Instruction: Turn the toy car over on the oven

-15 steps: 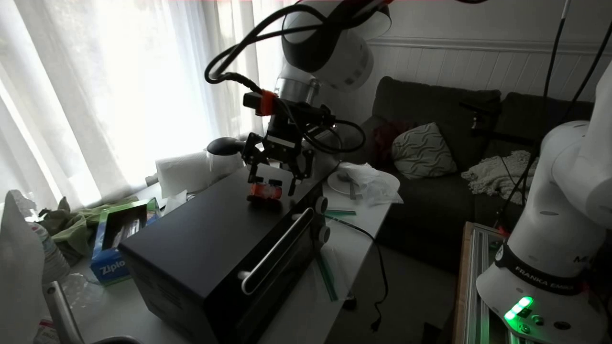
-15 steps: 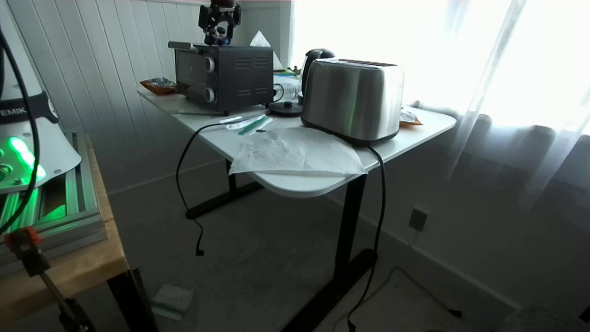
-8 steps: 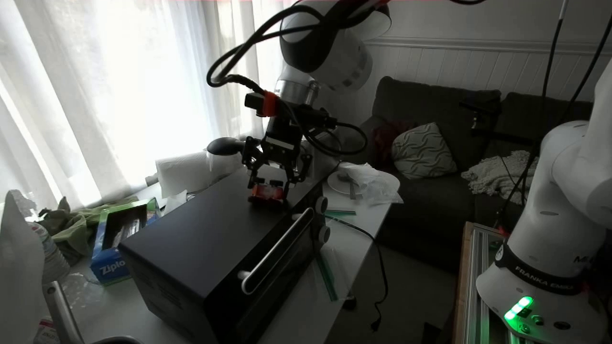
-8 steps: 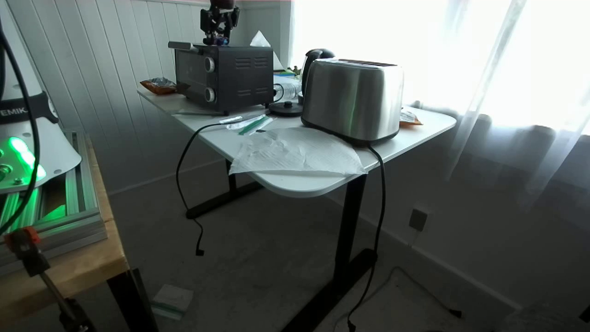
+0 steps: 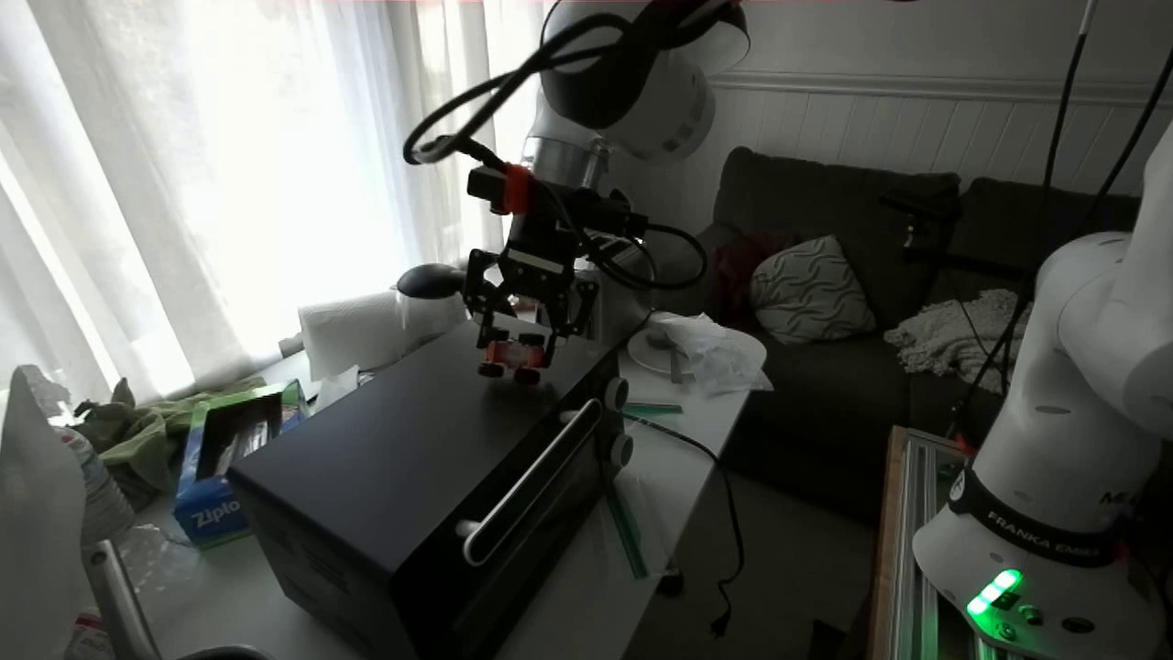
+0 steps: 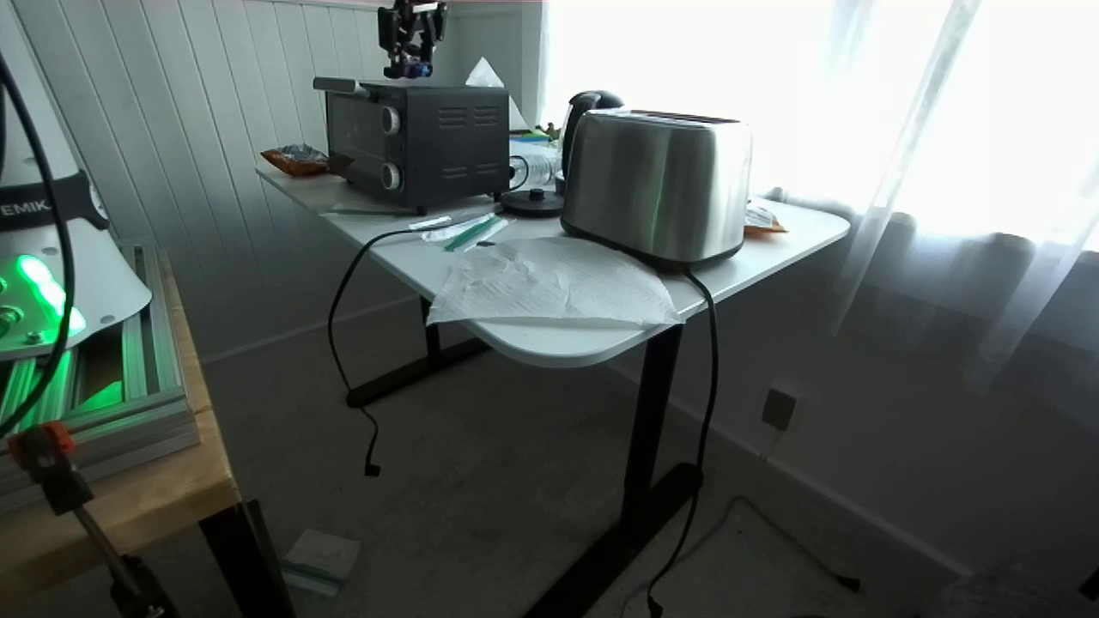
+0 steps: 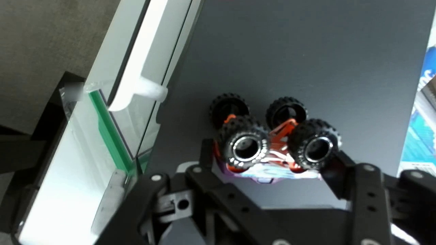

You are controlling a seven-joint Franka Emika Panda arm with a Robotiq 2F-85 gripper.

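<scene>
The black two-fingered metal gripper (image 7: 273, 161) holds the tiny red-and-black toy car (image 7: 280, 144) lengthwise, its fingers (image 7: 206, 154) part-way apart and the car filling the gap; just where they bear is partly hidden by the chunky, treaded black wheels (image 7: 235, 133). The car hangs tipped on its side, one pair of wheels above the other, and in both exterior views a thin gap seems to part it from the matte black boxy countertop oven (image 5: 394, 449) beneath. I judge this to be the middle of the turn: the lift looks done, the roll only partly made. The next move probably calls for rolling the car the rest of the way over, easing it down onto the oven top, and only then letting the fingers spread. Dropped as it hangs, it could settle on the wrong face. It is also near the oven's front edge, with the long silver bar handle (image 7: 139, 58) beyond. Further out, on the white-topped table (image 6: 558, 345), the brushed-steel toaster (image 6: 652, 189) stands apart from the oven.
</scene>
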